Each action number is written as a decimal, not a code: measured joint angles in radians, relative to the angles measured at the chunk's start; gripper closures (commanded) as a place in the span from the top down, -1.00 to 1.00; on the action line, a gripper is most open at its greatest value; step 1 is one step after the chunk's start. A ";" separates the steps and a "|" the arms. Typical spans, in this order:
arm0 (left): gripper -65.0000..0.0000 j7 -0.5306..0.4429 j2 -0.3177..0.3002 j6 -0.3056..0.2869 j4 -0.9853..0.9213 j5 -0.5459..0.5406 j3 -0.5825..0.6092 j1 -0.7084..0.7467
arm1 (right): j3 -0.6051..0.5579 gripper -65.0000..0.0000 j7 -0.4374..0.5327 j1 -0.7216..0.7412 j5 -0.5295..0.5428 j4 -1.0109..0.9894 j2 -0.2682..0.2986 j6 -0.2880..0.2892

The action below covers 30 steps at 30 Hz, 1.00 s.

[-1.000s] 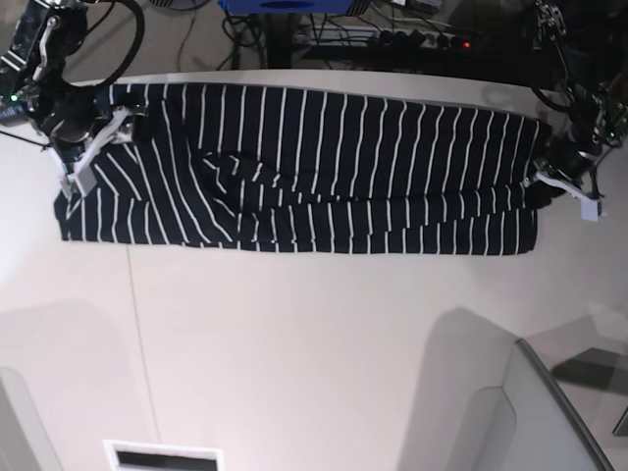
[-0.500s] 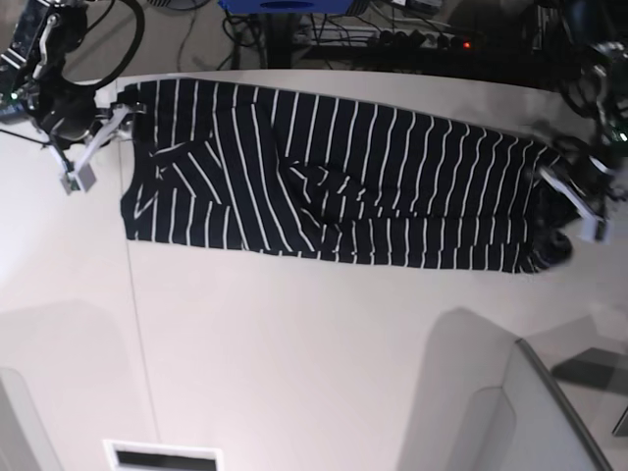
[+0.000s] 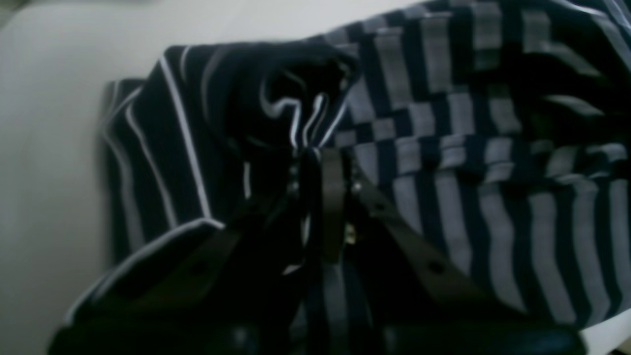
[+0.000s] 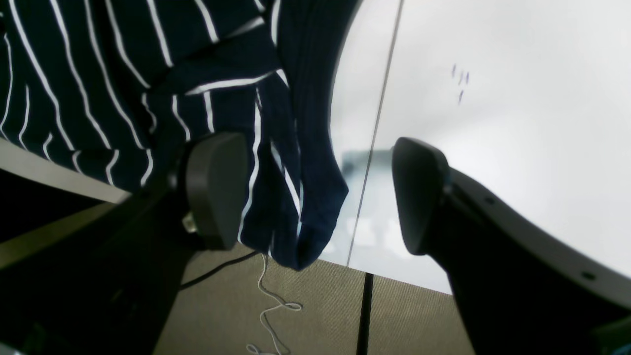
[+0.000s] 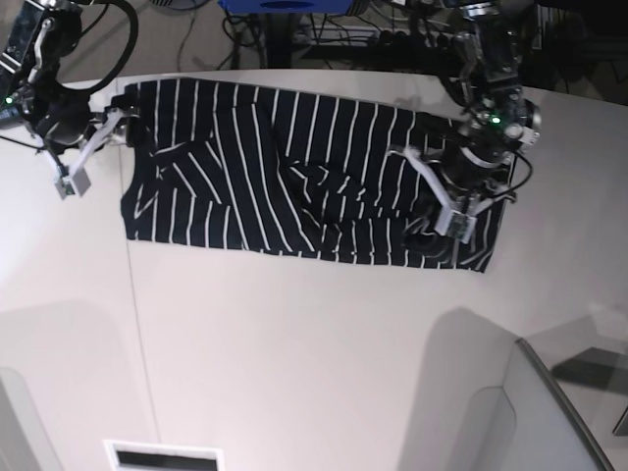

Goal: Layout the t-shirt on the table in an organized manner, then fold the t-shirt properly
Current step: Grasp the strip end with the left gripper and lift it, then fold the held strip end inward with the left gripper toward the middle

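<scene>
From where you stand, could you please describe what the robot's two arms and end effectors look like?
Both arms are black with exposed dark cables. The right end effector has dark rounded pads; the left end effector has narrow dark jaws with small screws. White wrist pieces show in the base view.

Base view looks down from overhead on the whole table (image 5: 294,343). Each wrist view sits close behind its own fingers; all share the t-shirt (image 5: 294,177).
</scene>
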 measured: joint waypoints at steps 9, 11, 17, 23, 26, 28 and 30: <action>-1.00 0.000 0.049 0.008 -0.002 -0.002 0.078 -0.001 | 0.002 0.34 0.002 0.000 0.000 0.000 0.000 0.000; -1.00 0.000 0.053 0.008 -0.002 -0.001 0.108 -0.001 | 0.002 0.34 0.002 0.000 0.000 0.000 0.000 0.000; -1.00 -0.001 0.045 0.098 -0.033 -0.005 0.196 -0.007 | 0.002 0.34 0.002 0.000 0.000 0.000 0.000 0.000; -1.00 0.000 0.047 0.098 -0.061 0.003 0.281 -0.005 | 0.002 0.34 0.002 0.000 0.000 0.000 0.000 0.000; -1.00 -0.001 0.047 0.098 -0.061 0.003 0.281 -0.007 | 0.002 0.34 0.002 0.000 0.000 0.000 0.000 0.000; -1.00 0.000 0.047 0.098 -0.061 0.003 0.281 -0.012 | 0.002 0.34 0.002 0.000 0.000 0.000 0.000 0.000; -1.00 -0.004 0.047 0.098 -0.071 0.003 0.282 -0.020 | 0.002 0.34 0.002 0.000 0.000 0.000 0.000 0.000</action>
